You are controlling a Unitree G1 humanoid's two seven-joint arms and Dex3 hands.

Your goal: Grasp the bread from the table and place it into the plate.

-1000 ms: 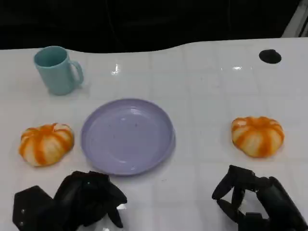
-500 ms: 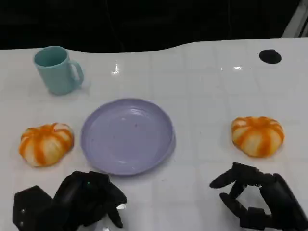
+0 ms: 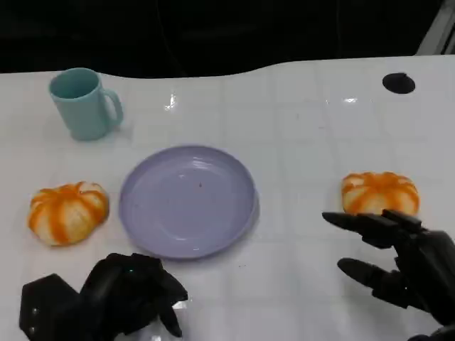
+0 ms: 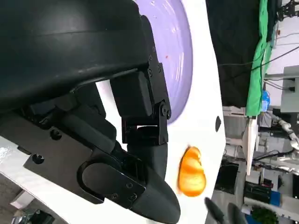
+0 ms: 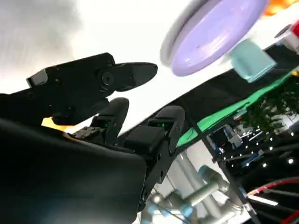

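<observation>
The right hand [image 3: 398, 266] hovers over the white bench [image 3: 306, 128], fingers [image 3: 362, 222] spread apart and holding nothing, their tips reaching just in front of the bread [image 3: 380, 192] that sits well to the right of the plate [image 3: 188, 200]; whether the fingers touch the bread cannot be told. That bread, an orange-and-white striped round loaf, lies on the bench, partly hidden behind the hand, and not on the plate. In the right wrist view the same hand's fingers [image 5: 126, 77] are splayed above the bench, with a sliver of orange bread [image 5: 49, 122] beneath them and the plate [image 5: 210, 37] beyond.

The left hand [image 3: 128, 295] rests low, just in front of the plate, fingers curled in with nothing in them. In the left wrist view its fingers [image 4: 140, 135] are folded close to the shell, the plate's rim [image 4: 184, 60] just past them and the right-side bread [image 4: 191, 172] farther off.

The lilac plate holds nothing. A second bread [image 3: 68, 212] lies just to the left of the plate. A teal mug [image 3: 85, 103] stands behind and to the left of the plate, handle turned toward the plate side. A black disc [image 3: 399, 83] sits far behind and to the right of the plate, near the bench edge
</observation>
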